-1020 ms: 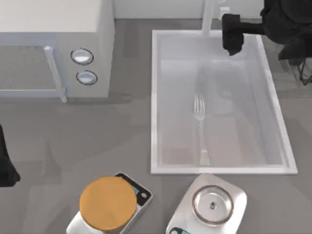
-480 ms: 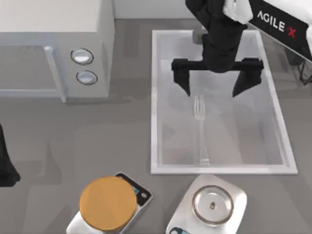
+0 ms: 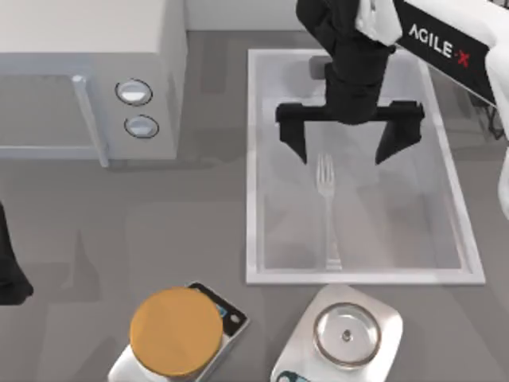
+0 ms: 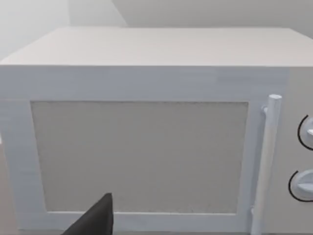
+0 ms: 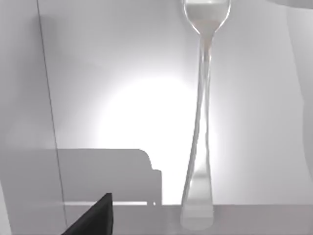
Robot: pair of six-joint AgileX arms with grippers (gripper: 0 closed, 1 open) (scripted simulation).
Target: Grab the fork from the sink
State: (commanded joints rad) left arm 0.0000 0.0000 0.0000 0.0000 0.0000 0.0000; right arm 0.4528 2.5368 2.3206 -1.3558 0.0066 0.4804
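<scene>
A slim silver fork [image 3: 326,208] lies flat in the white sink [image 3: 256,159], tines toward the far end and handle toward the near rim. My right gripper [image 3: 348,143] hangs open over the sink's far half, its two black fingers spread wide on either side of the tines and just beyond them. The right wrist view looks along the fork [image 5: 201,122] from the tine end to the rounded handle end on the glossy sink bottom [image 5: 122,98]. My left arm [image 3: 9,263] stays at the table's left edge.
A white microwave [image 3: 87,79] with two round knobs stands at the back left; the left wrist view faces its door [image 4: 137,156]. A scale with an orange disc [image 3: 176,330] and a second scale with a metal dish [image 3: 346,334] sit at the front.
My right arm swung in from the back right corner over the sink, fingers spread, and in the last half second shifted slightly left above the fork's tines. The fork has not moved.
</scene>
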